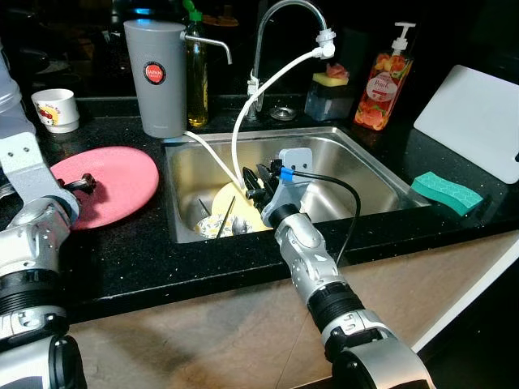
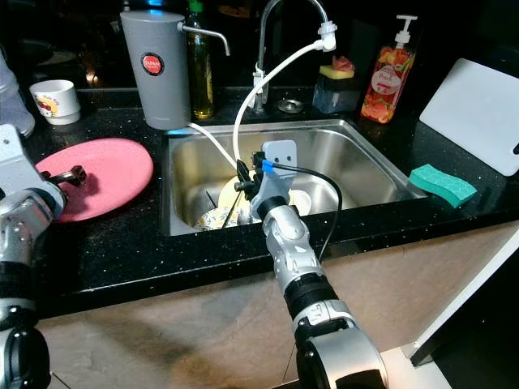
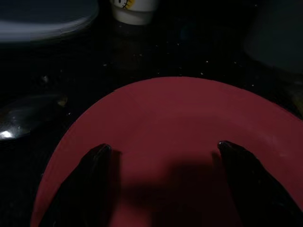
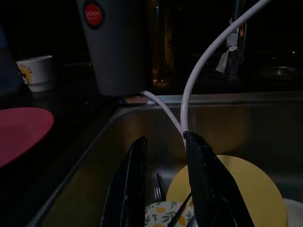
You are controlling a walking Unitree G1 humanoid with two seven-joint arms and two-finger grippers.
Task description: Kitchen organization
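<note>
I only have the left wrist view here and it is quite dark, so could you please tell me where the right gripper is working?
Observer: The right gripper is above the sink, over a yellow plate.
Operator: Thank you. Is it holding anything?
Observer: No, its fingers stand apart with nothing between them.
Operator: And what lies beside that plate?
Observer: A flower-patterned dish with a fork near it.

Both arms were silver with ribbed black joint rings; the right gripper (image 1: 253, 180) had black fingers, a grey plate, a blue clip and a black cable.
</note>
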